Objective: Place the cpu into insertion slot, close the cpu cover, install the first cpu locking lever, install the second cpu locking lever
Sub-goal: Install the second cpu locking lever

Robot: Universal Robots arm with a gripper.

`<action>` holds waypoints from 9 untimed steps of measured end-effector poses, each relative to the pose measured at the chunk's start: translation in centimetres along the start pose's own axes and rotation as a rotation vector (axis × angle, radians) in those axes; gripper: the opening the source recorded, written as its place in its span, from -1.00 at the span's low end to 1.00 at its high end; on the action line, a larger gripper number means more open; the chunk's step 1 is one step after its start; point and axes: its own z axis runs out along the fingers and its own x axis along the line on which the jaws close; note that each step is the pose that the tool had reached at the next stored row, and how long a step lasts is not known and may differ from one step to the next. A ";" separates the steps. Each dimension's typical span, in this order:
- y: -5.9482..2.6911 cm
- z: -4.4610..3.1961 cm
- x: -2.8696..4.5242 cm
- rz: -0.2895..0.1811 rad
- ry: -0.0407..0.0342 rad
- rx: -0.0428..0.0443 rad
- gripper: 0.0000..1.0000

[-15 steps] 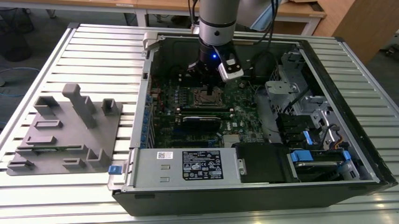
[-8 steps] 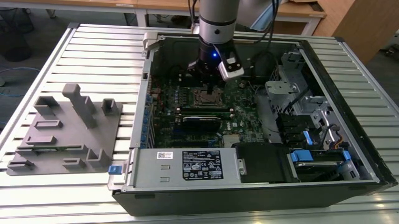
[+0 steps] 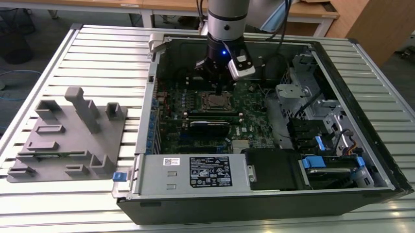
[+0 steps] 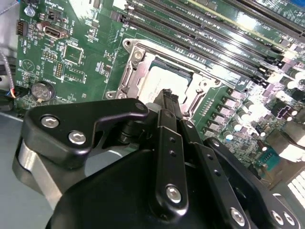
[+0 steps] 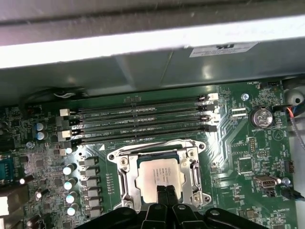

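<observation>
Our black gripper point(image 5: 165, 190), fingers pressed together and pinching nothing, hovers over the dull silver square cpu point(image 5: 159, 179) seated in the silver-rimmed insertion slot point(image 5: 123, 183). The thin silver cpu cover point(image 5: 193, 171) frames it, near the green motherboard's point(image 5: 248, 143) memory-slot edge. We judge a straight, gentle approach best.

Arm vertical, gripper point(image 5: 165, 191) fingers closed together
</observation>
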 end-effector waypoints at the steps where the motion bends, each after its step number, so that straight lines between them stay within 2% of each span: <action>1: 0.00 -0.13 -0.01 0.000 0.0000 0.0000 -0.79; 3: 0.00 -0.38 -0.02 0.000 0.0001 0.0001 -0.79; 9: 0.00 -0.41 -0.02 0.000 0.0000 0.0000 -0.79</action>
